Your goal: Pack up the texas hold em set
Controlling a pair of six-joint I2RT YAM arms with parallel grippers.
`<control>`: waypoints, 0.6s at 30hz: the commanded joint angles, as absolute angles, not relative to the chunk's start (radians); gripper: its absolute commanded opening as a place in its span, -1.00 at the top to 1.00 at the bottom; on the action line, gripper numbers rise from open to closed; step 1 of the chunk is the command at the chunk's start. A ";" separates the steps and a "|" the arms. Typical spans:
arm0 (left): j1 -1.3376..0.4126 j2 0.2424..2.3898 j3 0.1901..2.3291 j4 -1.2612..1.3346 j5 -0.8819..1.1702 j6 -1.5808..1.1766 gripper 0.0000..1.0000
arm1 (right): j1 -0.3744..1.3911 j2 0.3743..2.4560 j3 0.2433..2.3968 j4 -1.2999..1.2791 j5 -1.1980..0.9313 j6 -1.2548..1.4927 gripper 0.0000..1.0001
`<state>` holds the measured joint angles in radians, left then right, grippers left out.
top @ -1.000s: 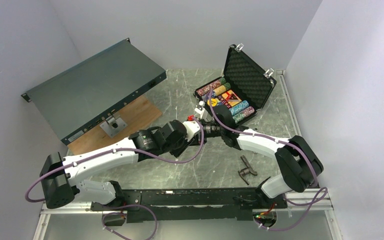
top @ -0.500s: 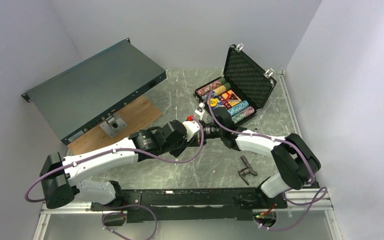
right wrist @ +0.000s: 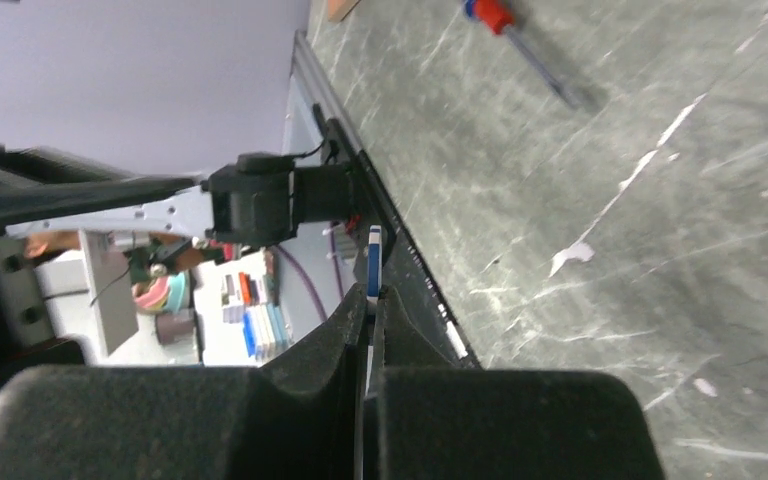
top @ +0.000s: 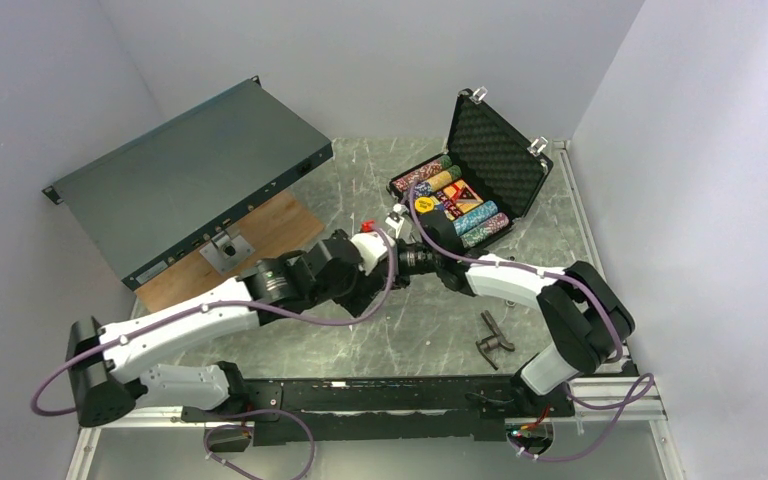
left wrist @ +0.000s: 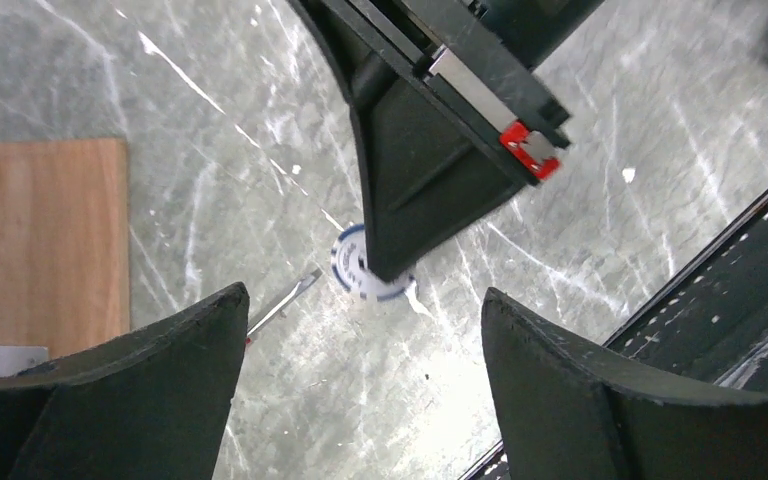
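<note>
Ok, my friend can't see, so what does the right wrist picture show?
The right gripper is shut on a thin blue and white chip, held edge-on above the grey table. A red and blue screwdriver lies on the table near the top edge.

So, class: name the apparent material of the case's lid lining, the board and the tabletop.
Lid lining: black foam, matte, egg-crate dimples. Board: wood, pale brown with visible grain. Tabletop: grey stone or stone-look laminate, white veins, slight sheen.
</note>
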<state>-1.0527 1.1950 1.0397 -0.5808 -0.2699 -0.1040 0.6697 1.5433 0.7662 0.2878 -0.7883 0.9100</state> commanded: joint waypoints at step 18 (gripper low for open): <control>-1.021 0.760 1.046 -0.497 -0.686 0.068 -0.99 | 0.516 1.923 1.556 -0.311 0.141 0.016 1.00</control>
